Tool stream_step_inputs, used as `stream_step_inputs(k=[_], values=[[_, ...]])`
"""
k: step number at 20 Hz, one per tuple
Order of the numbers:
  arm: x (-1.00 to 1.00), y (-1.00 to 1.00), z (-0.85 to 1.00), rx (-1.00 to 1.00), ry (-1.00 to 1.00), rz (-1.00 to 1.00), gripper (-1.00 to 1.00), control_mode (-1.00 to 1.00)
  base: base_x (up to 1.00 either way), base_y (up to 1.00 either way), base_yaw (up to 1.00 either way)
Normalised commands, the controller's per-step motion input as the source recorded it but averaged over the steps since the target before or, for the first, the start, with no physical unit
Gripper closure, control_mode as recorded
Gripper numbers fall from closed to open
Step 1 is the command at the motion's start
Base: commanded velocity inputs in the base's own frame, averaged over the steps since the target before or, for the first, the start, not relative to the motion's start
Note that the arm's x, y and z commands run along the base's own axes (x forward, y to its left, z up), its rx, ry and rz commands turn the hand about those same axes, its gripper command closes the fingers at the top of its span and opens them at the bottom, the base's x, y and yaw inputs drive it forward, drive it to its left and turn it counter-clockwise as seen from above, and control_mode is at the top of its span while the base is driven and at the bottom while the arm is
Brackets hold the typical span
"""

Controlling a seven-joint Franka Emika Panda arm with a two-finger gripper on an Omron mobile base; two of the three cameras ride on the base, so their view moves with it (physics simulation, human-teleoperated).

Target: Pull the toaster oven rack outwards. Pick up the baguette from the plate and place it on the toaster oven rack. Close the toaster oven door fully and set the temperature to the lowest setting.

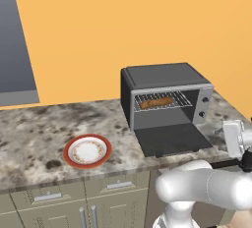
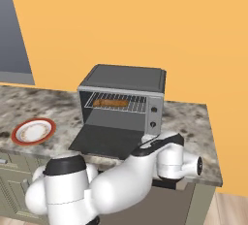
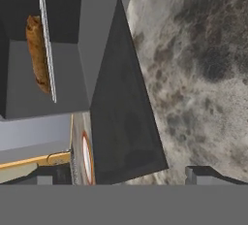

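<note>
With the baguette (image 1: 156,102) already on the rack (image 1: 162,99), I held empty, wide-open jaws beside the lowered toaster oven door (image 1: 171,139), judging an under-edge lift best.

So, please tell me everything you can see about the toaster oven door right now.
The toaster oven door is a flat dark rectangular panel, hinged at its lower edge to the toaster oven. It is fully open, lying nearly level on the marbled counter in front of the cavity. Its surface looks matte dark grey. Nothing rests on it, and the open gripper, seen in the hand view, is beside it without touching.
</note>
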Motion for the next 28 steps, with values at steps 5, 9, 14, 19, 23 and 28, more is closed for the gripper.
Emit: stream_step_inputs(k=[5,9,14,19,23,28], values=[[0.04,0.34,-0.10,0.00,-0.01,0.00,-1.00,-1.00,0.00,0.00,0.00],[0.01,0.19,-0.08,0.00,-0.01,0.00,-1.00,-1.00,0.00,0.00,0.00],[0.00,0.18,-0.23,0.00,0.00,0.00,-1.00,-1.00,0.00,0.00,0.00],[0.00,0.20,-0.32,0.00,0.00,0.00,-1.00,-1.00,0.00,0.00,0.00],[-0.04,0.09,-0.11,0.00,0.00,0.00,-1.00,-1.00,0.00,0.00,0.00],[-0.25,0.10,0.00,0.00,0.00,0.00,-1.00,-1.00,0.00,0.00,0.00]])
